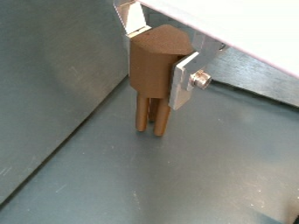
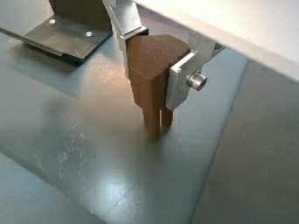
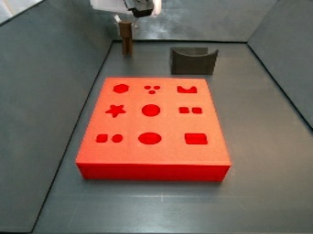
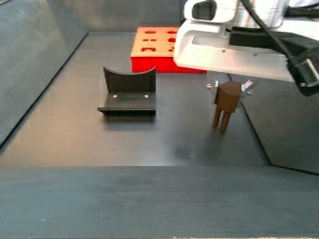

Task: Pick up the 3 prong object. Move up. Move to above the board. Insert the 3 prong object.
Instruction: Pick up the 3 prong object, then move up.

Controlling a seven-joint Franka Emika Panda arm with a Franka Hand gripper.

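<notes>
Brown 3 prong object (image 2: 152,80) stands straight up, prongs down, pinched in the gripper (image 1: 156,70) and resting on the desk (image 4: 149,140). It's past the far edge of the board (image 3: 153,114), w/ the fixture (image 3: 193,60) beside it.

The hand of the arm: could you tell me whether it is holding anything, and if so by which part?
The hand is shut on the 3 prong object, gripping its wider brown head between the fingers; the prongs rest on the desk below.

Grey floor (image 3: 263,128) carries the board (image 3: 153,123) and fixture (image 4: 127,92), gripper (image 4: 227,87) above
</notes>
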